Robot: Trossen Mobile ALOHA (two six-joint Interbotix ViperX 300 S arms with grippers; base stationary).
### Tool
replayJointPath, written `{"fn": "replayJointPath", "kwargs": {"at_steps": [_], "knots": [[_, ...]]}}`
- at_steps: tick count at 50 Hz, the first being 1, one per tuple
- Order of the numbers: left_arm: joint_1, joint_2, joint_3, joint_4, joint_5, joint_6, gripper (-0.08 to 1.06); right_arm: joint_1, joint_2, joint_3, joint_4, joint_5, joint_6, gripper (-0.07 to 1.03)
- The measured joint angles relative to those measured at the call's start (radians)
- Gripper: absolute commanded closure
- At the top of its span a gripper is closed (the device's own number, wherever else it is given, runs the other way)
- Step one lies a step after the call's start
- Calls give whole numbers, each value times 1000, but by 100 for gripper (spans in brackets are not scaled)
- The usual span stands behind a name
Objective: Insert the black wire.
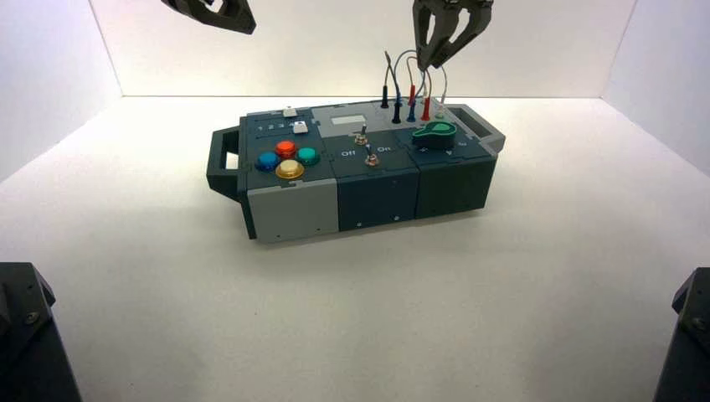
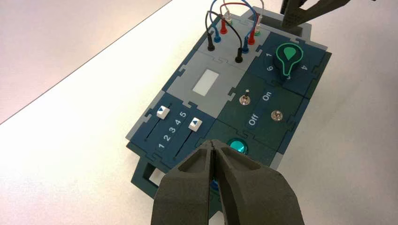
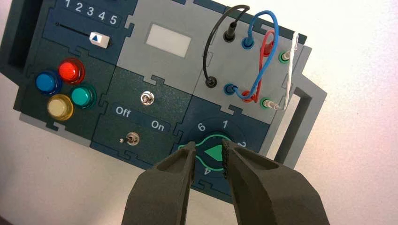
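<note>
Your right tool (image 1: 437, 60) hangs above the far right corner of the box (image 1: 377, 193), over the cluster of wires, its fingers (image 3: 178, 173) parted and holding nothing. In its wrist view they frame the green knob (image 3: 213, 153), whose pointer aims between the 4 and the 6.

The black wire (image 3: 213, 44) arches over the grey socket panel (image 3: 248, 65), and both of its slim black plugs (image 3: 228, 35) stand seated in the panel's two sockets nearest the white display window (image 3: 168, 41). Just beside it run a blue wire (image 3: 263, 56), a red wire (image 3: 268, 42) and a white wire (image 3: 292, 70), each plugged in at both ends.

Your left tool (image 2: 214, 157) is clenched shut on nothing and is raised over the box's near left end, above the round buttons, with the teal button (image 2: 237, 146) just past its tips. In the high view that arm sits at the top left, well clear of the wires.

Two white sliders (image 2: 162, 111) rest along the scale numbered 1 to 5. Two toggle switches (image 3: 147, 97) flank the "Off" and "On" lettering. The box stands turned at an angle on the white table (image 1: 502, 285).
</note>
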Motion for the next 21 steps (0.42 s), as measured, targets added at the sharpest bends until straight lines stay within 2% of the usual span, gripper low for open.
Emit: {"fn": "replayJointPath", "kwargs": {"at_steps": [21], "knots": [[6, 8, 0, -2, 0, 0, 101, 0, 0, 11, 0, -17, 0, 64]]}}
